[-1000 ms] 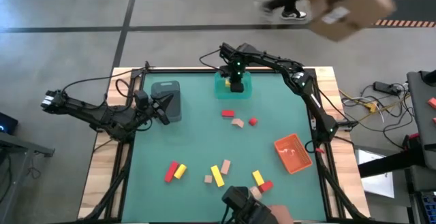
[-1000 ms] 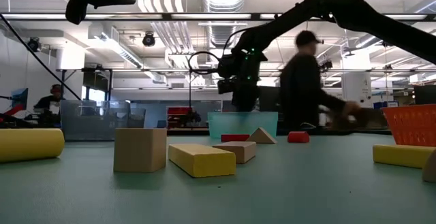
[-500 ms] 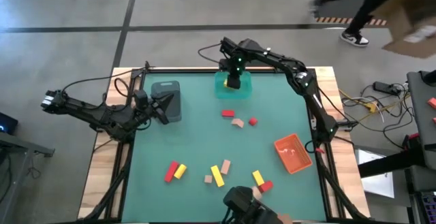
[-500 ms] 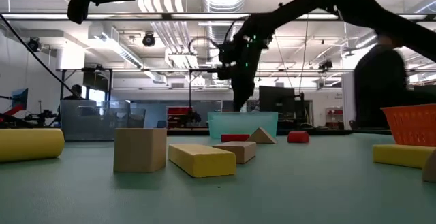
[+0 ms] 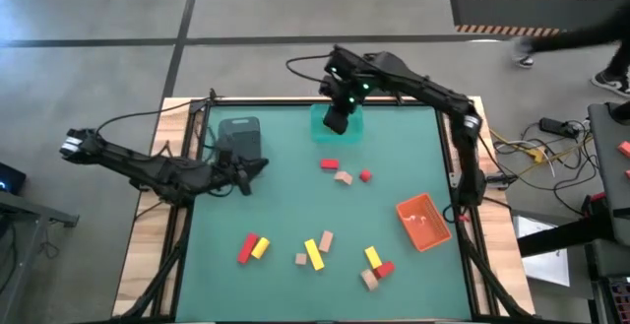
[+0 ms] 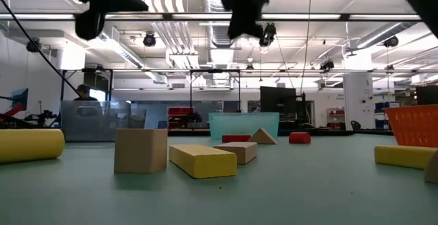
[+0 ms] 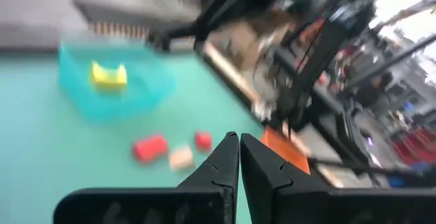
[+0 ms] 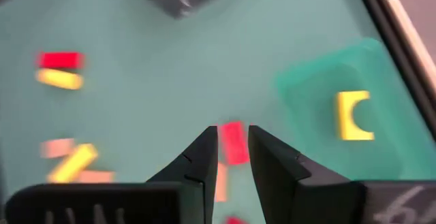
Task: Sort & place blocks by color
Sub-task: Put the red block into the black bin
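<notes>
My right gripper [image 5: 338, 119] hangs high above the teal bin [image 5: 356, 127], open by a narrow gap with nothing between its fingers [image 8: 234, 134]. A yellow block [image 8: 354, 115] lies on the bin's floor. My left gripper [image 5: 258, 166] is shut and empty, level over the table just right of the grey bin [image 5: 239, 135]. Loose blocks lie flat on the table: a red bar [image 5: 329, 164], a tan one [image 5: 344, 177] and a small red one [image 5: 365, 175] mid-table. Several red, yellow and tan ones [image 5: 314, 254] lie near the front edge.
An orange bin [image 5: 423, 222] stands at the right, tilted to the table's edges. The low view shows a yellow cylinder [image 6: 31, 145], a tan cube [image 6: 140, 150] and a yellow bar [image 6: 202, 160] close by. People walk on the floor beyond the far edge.
My right gripper has risen well clear of the teal bin and rolled at the wrist. My left gripper has moved from the grey bin toward the table's right and a little down, rolling as it went. A hand with a dark thing at the near edge has gone from view.
</notes>
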{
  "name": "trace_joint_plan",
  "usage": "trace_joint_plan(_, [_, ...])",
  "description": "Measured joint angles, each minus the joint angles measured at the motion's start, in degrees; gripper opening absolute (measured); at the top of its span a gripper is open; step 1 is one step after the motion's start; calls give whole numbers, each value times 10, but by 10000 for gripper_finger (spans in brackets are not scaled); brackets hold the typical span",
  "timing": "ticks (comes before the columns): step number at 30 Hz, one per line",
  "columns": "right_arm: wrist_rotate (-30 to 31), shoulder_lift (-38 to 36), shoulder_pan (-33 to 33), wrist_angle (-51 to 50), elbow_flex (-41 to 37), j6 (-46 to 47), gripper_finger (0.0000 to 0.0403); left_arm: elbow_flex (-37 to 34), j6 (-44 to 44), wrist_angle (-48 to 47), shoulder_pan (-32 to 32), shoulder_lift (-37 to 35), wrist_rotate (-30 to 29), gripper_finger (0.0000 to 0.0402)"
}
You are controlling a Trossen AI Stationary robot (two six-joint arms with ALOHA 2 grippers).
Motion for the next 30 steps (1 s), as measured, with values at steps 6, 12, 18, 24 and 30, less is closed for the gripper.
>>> trace_joint_plan(6, [70,-84,101,3,-2,71,53,0,-159,-68,0,55,168,0])
trace_joint_plan(12, [157,-132,191,6,-6,108,43,14,-288,-87,-18,119,335,0])
trace_joint_plan(18, [181,-159,259,6,-21,136,43,83,-409,-212,-71,187,417,0])
trace_joint_plan(24, [211,-180,328,6,-48,156,43,140,-461,-390,-109,260,450,0])
trace_joint_plan(30, [256,-183,393,7,-69,173,43,131,-462,-353,-110,311,460,0])
